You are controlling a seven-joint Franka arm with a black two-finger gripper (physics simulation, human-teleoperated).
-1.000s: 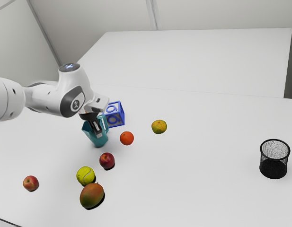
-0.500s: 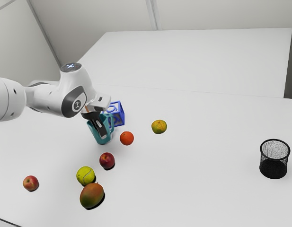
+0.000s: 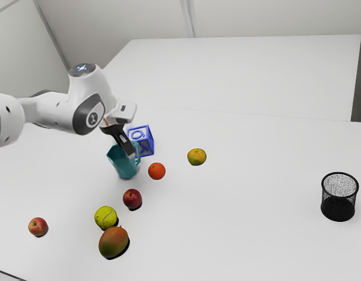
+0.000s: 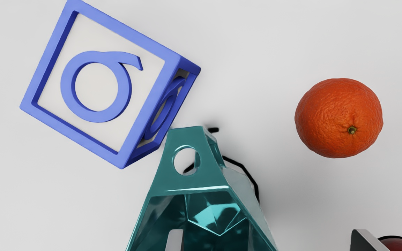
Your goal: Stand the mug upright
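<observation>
In the exterior view, the pincer point(image 3: 131, 153) hides part of the teal mug point(image 3: 123, 168), and the left edge cuts off the arm point(image 3: 48, 111). The wrist view's border crops the mug, a corner of the blue letter block point(image 4: 96, 87) and most of the dark red apple point(image 4: 401, 245).

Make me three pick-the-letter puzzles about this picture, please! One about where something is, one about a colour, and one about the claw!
1. What is right beside the blue block?
A) the mango
B) the mug
C) the black basket

2. What colour is the mug?
A) pink
B) yellow
C) teal

3. How is the claw?
A) open
B) shut on the orange fruit
C) shut on the tennis ball

Answers:
1. B: both views show the mug close by the block.
2. C: its sides and handle are blue-green.
3. A: the wrist view shows its two fingers wide apart.
</observation>
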